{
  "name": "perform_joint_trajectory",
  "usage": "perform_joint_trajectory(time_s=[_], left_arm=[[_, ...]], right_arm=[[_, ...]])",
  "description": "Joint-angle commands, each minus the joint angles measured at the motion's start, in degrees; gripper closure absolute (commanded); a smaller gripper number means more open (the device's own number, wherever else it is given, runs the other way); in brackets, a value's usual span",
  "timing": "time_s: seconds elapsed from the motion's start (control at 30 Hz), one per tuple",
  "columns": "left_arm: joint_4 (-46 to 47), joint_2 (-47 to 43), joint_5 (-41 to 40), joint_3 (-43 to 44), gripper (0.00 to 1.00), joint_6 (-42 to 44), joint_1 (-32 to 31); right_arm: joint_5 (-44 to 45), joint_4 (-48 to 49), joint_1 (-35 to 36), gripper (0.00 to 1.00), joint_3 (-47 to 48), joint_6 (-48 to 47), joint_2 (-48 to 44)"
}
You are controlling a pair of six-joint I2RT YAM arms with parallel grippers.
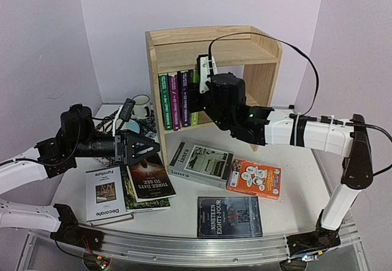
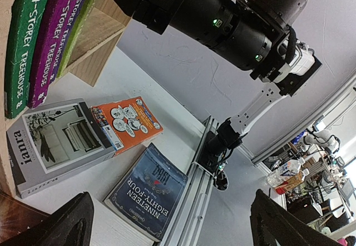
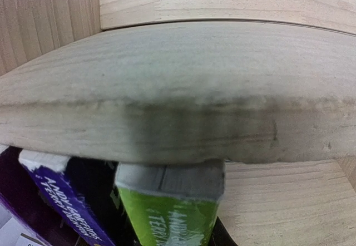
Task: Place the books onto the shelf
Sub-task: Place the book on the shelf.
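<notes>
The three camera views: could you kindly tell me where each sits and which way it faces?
Top external: above and behind the robot, looking down on the shelf; both arms show.
Left wrist: on the left arm, facing rightwards; open left pincer tips show.
Right wrist: close against the shelf board, green book below; no fingers clear.
Shared: top and left wrist both show the ianra book.

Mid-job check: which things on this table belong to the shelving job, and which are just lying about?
Job: shelf; three upright books on it; lime green book going in; ianra; orange book; Nineteen Eighty-Four; Three Days to See; Decorate; dark book beneath.
Lying about: white mug.
</notes>
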Motion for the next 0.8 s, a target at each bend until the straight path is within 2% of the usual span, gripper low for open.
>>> perform_joint_trajectory(time_s=[0.0, 0.2, 0.47, 0.77], left_arm=[[0.73, -0.32, -0.06, 0.97, 0.01, -0.18, 0.2], [1.07, -0.19, 0.3, 0.8, 0.01, -0.35, 0.24], [1.59, 0.11, 0.53, 0.91, 0.01, -0.71, 0.25], [1.79, -0.14, 0.69, 0.71, 0.01, -0.96, 0.21]], right_arm=[[-1.79, 1.37, 0.5, 0.86, 0.05, 1.02, -2.28], [-0.91, 0.02, 1.48, 0.81, -0.22, -0.66, -3.5], [-0.22, -0.4, 2.22, 0.68, -1.61, -1.38, -4.93], [0.3, -0.91, 2.43, 0.63, -2.14, -1.38, -5.57]])
